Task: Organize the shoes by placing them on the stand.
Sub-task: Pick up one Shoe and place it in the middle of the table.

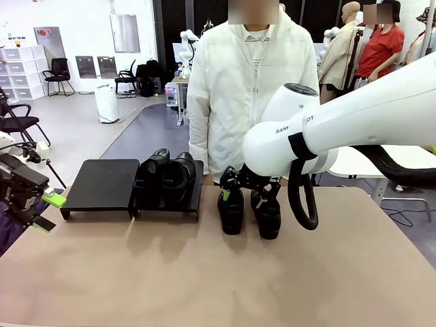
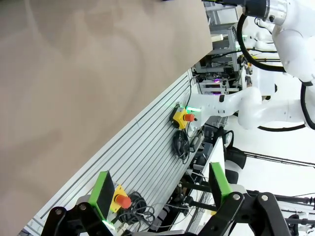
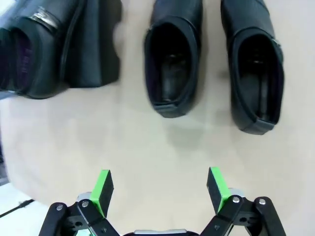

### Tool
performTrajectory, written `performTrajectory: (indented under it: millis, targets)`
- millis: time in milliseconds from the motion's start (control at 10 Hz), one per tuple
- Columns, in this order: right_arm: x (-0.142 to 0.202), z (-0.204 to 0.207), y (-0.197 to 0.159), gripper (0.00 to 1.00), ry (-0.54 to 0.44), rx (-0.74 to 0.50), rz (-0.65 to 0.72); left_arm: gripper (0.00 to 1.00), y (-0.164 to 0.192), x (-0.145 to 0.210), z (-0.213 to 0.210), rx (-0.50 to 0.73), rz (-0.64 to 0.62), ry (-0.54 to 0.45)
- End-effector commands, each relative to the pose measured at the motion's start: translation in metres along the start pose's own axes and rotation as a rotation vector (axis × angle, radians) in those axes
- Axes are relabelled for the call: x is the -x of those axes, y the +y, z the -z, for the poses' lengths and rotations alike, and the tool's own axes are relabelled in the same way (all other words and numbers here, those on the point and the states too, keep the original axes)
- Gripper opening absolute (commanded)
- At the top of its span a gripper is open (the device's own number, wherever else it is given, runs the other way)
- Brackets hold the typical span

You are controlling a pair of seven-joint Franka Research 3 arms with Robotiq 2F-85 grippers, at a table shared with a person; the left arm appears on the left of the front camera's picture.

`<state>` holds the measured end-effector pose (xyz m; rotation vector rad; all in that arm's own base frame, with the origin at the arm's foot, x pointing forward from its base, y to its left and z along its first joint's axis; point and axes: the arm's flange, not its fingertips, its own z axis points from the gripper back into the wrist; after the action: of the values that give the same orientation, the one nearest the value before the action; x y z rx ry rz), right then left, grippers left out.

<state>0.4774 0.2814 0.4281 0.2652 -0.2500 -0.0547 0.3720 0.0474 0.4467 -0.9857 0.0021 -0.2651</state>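
So right gripper [image 1: 244, 197] hangs open over the two loose shoes [image 1: 231, 214] at 3 o'clock of the stand [image 1: 102, 182], likely lining up a grab for its bare left panel; left gripper [image 1: 49, 211] idles open at the table's [image 1: 204, 286] 9 o'clock

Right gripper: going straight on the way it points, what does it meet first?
Likely the heel of the loafer nearer the stand; the open right gripper could land on bare table just short of it. Depth unclear.

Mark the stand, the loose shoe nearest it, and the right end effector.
stand [image 1: 102, 184]: front view, bare left panel.
loose shoe [image 3: 171, 81] nearest it: right wrist view, insole.
right end effector [image 3: 159, 184]: right wrist view, midway between fingertips.
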Motion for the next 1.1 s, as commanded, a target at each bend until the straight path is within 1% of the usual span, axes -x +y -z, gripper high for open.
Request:
performTrajectory:
  millis: [0,100,200,300,500,800,1000]
  targets:
    - [-0.038,0.009,0.016,1.0,0.075,0.125,-0.073,1.0,-0.001,0.001,-0.001,0.0,-0.006,0.003]
    - [-0.058,0.009,0.024,1.0,0.09,0.185,-0.068,1.0,-0.001,0.001,-0.001,0.0,-0.006,0.003]
    - [-0.08,0.013,0.031,1.0,0.131,0.225,-0.057,1.0,-0.001,0.001,-0.001,0.0,-0.006,0.003]
    - [-0.094,0.021,0.034,1.0,0.15,0.257,-0.024,1.0,-0.001,0.001,-0.001,0.0,-0.006,0.003]
    - [-0.109,0.043,0.036,1.0,0.189,0.301,0.029,1.0,-0.001,0.001,-0.001,0.0,-0.006,0.003]
    - [-0.118,0.071,0.035,1.0,0.176,0.352,0.121,1.0,-0.001,0.001,-0.001,0.0,-0.006,0.003]
    - [-0.123,0.088,0.032,1.0,0.195,0.371,0.159,1.0,-0.001,0.001,-0.001,0.0,-0.006,0.003]
